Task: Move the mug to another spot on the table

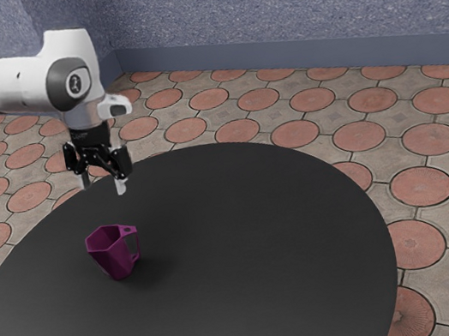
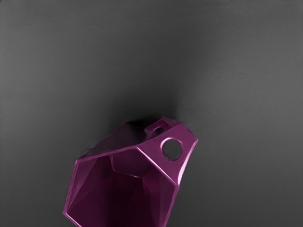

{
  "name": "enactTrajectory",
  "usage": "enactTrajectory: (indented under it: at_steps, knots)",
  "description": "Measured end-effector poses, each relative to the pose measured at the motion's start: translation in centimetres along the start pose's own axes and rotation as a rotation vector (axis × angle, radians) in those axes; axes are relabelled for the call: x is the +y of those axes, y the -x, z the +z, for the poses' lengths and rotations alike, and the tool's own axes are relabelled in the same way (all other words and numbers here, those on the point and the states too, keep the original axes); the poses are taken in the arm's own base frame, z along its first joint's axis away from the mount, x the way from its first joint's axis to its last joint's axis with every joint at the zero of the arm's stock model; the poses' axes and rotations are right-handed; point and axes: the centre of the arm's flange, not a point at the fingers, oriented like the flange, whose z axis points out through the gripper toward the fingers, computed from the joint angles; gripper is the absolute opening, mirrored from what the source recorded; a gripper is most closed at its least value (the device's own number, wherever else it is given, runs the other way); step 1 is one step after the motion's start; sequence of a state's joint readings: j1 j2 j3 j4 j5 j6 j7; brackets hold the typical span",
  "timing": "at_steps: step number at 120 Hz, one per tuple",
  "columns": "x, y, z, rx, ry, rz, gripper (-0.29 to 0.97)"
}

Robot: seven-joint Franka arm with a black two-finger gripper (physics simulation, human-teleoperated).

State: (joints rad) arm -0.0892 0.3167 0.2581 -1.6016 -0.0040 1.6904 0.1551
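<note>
A small purple faceted mug (image 1: 113, 250) stands upright on the round black table (image 1: 248, 251), its handle turned toward the exterior view's right. My gripper (image 1: 102, 182) hangs in the air above the mug, a short way up, with its two fingers apart and nothing between them. From the hand's camera the mug (image 2: 128, 179) lies just below, its open mouth facing up and a flat handle with a round hole (image 2: 171, 148) sticking out on one side.
The dark tabletop spreads wide toward the exterior view's right and front. Around it lies a floor of red round tiles (image 1: 357, 127), with a blue-grey wall (image 1: 282, 1) behind.
</note>
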Motion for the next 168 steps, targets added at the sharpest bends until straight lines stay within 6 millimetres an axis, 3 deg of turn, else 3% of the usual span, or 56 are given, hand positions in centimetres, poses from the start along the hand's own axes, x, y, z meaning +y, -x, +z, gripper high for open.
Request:
enactTrajectory:
  at_steps: [26, 39, 78, 114, 136, 168]
  knots:
    - [0.4, -1.1, 1.0, 0.058, -0.036, 0.262, 0.68]
    - [1.4, -1.4, 3.6, 0.055, -0.040, 0.407, 0.68]
    - [2.4, -2.7, 7.4, 0.119, -0.097, 0.704, 0.68]
    - [2.6, -1.9, 11.4, 0.149, -0.102, 0.827, 0.68]
    - [3.9, -1.1, 12.2, 0.174, -0.110, 0.886, 0.68]
    - [3.9, -0.8, 13.3, 0.180, -0.116, 0.894, 0.68]
